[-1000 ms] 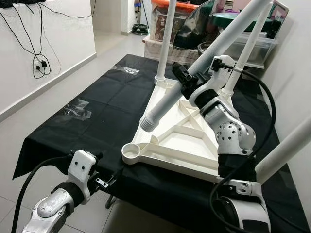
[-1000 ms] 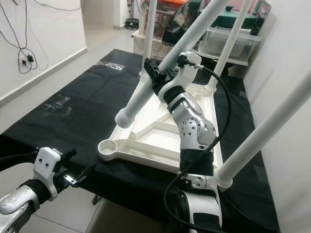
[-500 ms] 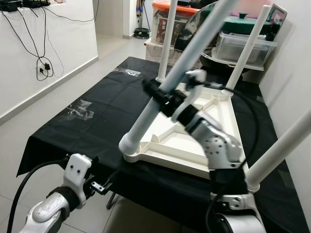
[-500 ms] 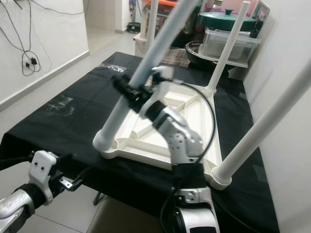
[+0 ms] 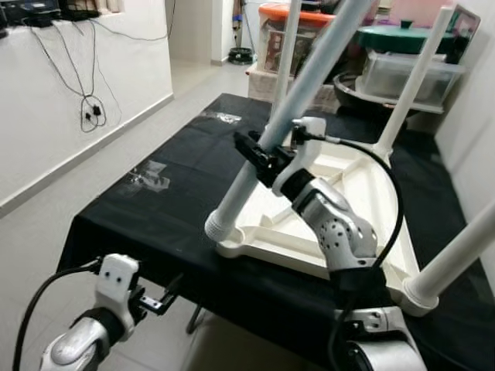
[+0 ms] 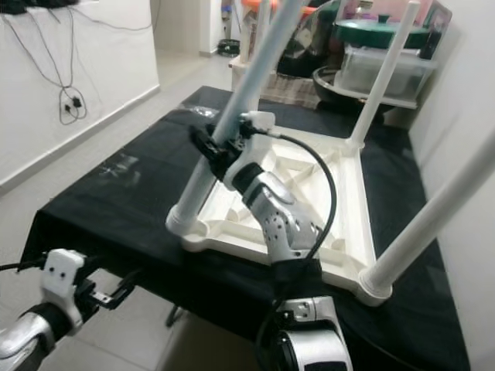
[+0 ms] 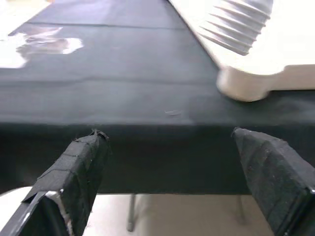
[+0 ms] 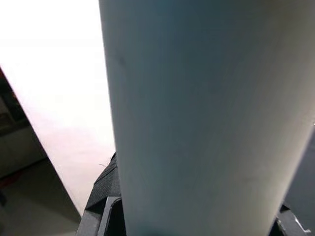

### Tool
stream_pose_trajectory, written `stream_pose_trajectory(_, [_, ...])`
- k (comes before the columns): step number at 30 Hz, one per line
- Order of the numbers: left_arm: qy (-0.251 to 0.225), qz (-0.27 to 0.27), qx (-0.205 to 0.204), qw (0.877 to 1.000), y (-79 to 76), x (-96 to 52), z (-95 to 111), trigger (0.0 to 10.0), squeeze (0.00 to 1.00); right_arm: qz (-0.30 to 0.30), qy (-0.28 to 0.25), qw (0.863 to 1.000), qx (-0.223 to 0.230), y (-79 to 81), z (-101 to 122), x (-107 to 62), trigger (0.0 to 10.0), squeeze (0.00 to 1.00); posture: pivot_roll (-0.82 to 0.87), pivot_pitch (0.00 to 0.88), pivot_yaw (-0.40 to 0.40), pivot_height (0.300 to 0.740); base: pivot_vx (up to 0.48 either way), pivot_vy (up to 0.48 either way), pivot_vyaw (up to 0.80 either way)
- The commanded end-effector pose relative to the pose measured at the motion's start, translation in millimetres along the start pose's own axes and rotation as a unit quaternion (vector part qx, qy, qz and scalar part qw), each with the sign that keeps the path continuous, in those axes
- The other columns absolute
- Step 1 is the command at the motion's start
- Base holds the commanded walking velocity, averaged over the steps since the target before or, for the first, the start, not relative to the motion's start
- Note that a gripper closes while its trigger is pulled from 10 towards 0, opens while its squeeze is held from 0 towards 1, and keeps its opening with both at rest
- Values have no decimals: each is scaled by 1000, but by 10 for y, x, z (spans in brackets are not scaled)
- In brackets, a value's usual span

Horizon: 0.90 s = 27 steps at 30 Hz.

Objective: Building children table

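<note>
The white table top (image 5: 340, 185) lies upside down on the black cloth (image 5: 155, 209). Three legs already stand in its corners. The right gripper (image 5: 259, 154) holds the last leg (image 5: 267, 147) tight, tilted, its ridged end at the empty corner below. The left gripper (image 7: 172, 187) waits low, fingers wide apart. The leg's top is cut off.

Even, soft indoor light, head views a bit blurry. Glare blows out the white wall (image 8: 44, 98) in the right wrist view, and the table leg (image 8: 206, 113) is blurry up close.
</note>
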<state>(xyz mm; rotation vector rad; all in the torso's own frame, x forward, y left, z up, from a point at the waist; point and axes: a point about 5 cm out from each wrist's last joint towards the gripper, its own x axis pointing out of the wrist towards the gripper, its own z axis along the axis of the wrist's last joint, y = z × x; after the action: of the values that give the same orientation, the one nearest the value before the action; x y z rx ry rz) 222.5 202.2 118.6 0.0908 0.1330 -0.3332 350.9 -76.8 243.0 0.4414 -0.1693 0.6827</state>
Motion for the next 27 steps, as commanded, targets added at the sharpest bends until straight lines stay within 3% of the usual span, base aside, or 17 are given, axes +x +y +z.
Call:
stream_pose_trajectory(1, [4, 0, 3, 1000, 3, 6, -30, 10000, 0, 9, -4, 1000, 2, 38, -8, -8, 0, 0, 119, 0, -104, 740, 0, 0, -675])
stream_pose_trajectory(4, [2, 1, 1, 1000, 1, 16, -23, 10000, 0, 13, 0, 1000, 5, 46, -27, -20, 0, 0, 119, 0, -105, 740, 0, 0, -758])
stream_pose_trajectory(12, [-2, 15, 2, 1000, -48, 81, -26, 10000, 0, 35, 5, 999, -34, 69, -38, -20, 0, 0, 122, 0, -107, 740, 0, 0, 0])
stream_pose_trajectory(18, [-4, 34, 1, 999, -19, 77, -34, 10000, 0, 6, 0, 996, -91, -138, 87, 28, 0, 0, 128, 0, -113, 740, 0, 0, 0])
stream_pose_trajectory(23, [-3, 35, 0, 999, -23, 72, -43, 10000, 0, -7, 3, 994, -107, -255, 142, 15, 0, 0, 128, 0, -114, 740, 0, 0, 0])
stream_pose_trajectory(27, [-3, 35, 1, 999, -22, 71, -43, 10000, 0, 9, 35, 992, -118, -321, 77, -38, 0, 0, 132, 0, -115, 740, 0, 0, 0])
